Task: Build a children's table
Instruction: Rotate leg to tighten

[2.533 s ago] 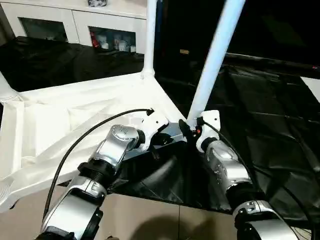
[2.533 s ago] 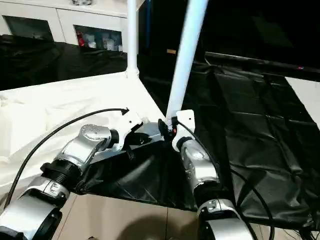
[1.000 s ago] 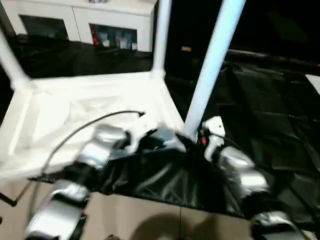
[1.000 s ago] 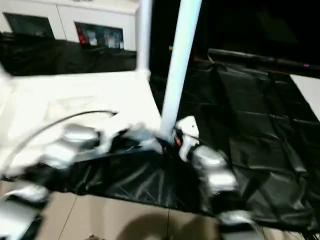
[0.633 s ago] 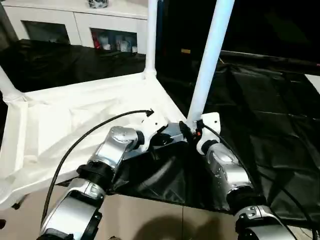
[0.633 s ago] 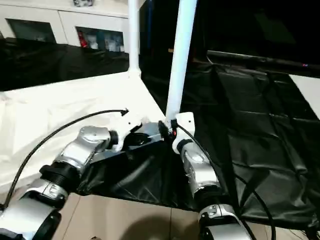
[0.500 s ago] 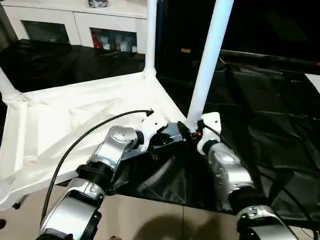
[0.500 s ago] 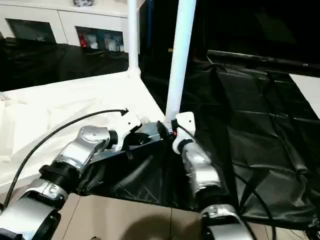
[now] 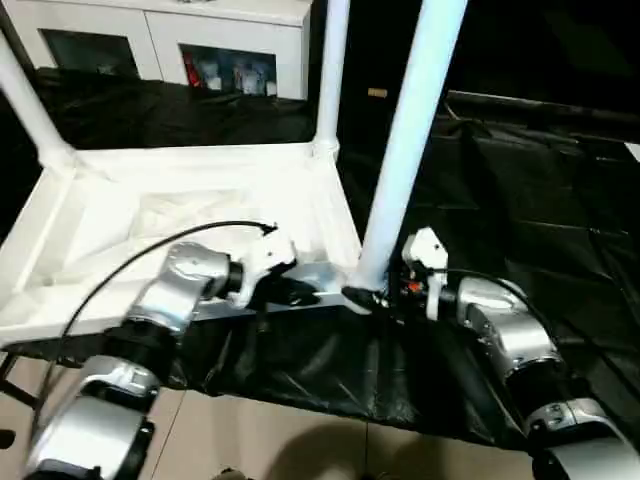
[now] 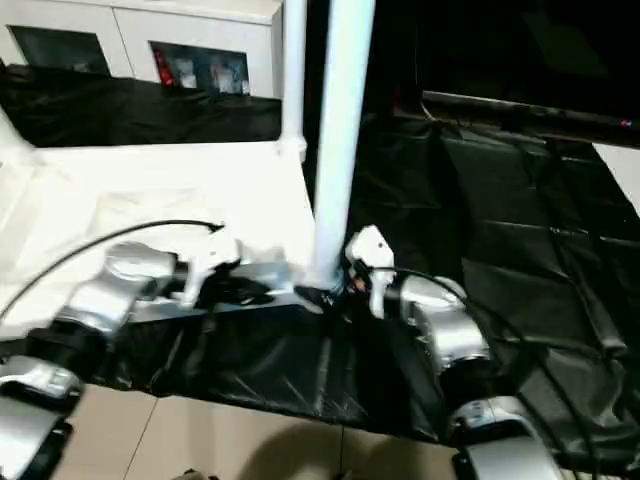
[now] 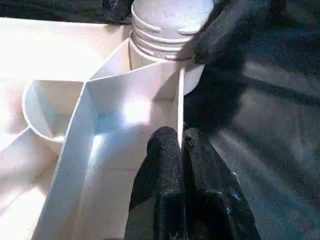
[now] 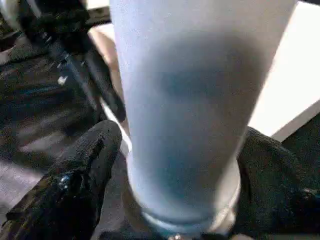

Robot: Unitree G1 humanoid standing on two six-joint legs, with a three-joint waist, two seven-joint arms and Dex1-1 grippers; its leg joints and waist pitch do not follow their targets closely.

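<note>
**Both claws at the near corner of the upturned tabletop**

Right wrist view: the right gripper (image 12: 175, 165) grasps the nearest leg (image 12: 200, 100), a smooth white tube with a bluish shade, one rubbery black finger (image 12: 85, 170) on each side of its lower end. The tube's base shows a paler ring where it meets the corner below.

In the left wrist view the left gripper (image 11: 181, 150) is clenched on a thin upright rib (image 11: 178, 105) of the tabletop (image 11: 50, 65), its two matte black fingers (image 11: 162, 170) pressed together with the plastic edge between them. Just beyond stands the round corner socket (image 11: 160, 50), with the grooved, ringed end of the tube seated in it, and a black finger of the other claw lies against that end. Beside it, a shallow rounded pocket is moulded into the glossy white plastic.

From the head camera, the tabletop (image 9: 190, 200) lies underside up, a white rectangular tray with raised walls and diagonal ribs, on black crinkled sheeting (image 9: 540, 200). The gripped leg (image 9: 405, 150) rises from its near right corner, close to upright. A second leg (image 9: 330, 70) stands in the far right corner and a third leg (image 9: 30, 110) leans at the far left one. Both silver forearms reach in, a black cable (image 9: 130, 260) looping over the left. Behind stands a white cabinet (image 9: 170, 40) with glass doors.
</note>
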